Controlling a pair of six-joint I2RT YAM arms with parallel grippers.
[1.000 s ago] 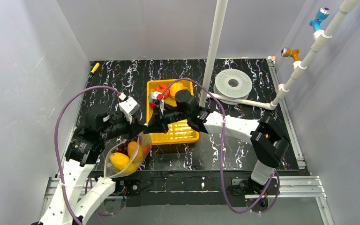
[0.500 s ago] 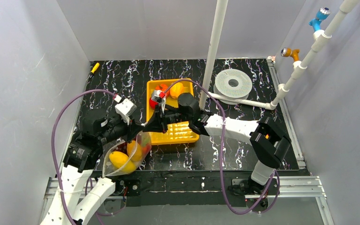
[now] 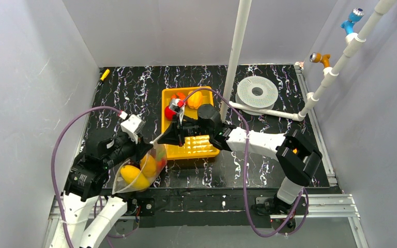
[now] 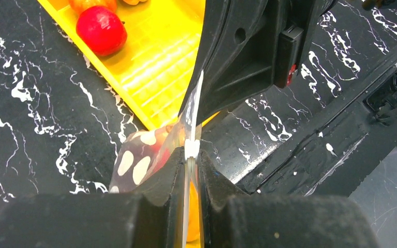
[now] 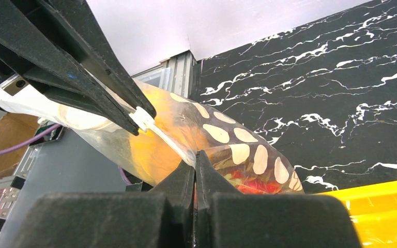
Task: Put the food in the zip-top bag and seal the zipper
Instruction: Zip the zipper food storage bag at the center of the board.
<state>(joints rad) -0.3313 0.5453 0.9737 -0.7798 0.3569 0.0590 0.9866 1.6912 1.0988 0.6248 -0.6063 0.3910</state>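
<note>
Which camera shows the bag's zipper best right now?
Right wrist: the zipper runs in the open between the left gripper and right gripper, both pinching it. Left wrist sees it edge-on; top external shows it too small to make out.

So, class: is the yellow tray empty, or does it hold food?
Not empty. A red fruit and orange pieces lie at the far end of the yellow tray; its near part is bare.

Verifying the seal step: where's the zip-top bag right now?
Top view, near-left of the table: the zip-top bag is just off the yellow tray's near-left corner, its top edge pinched by the left gripper and right gripper.
</note>
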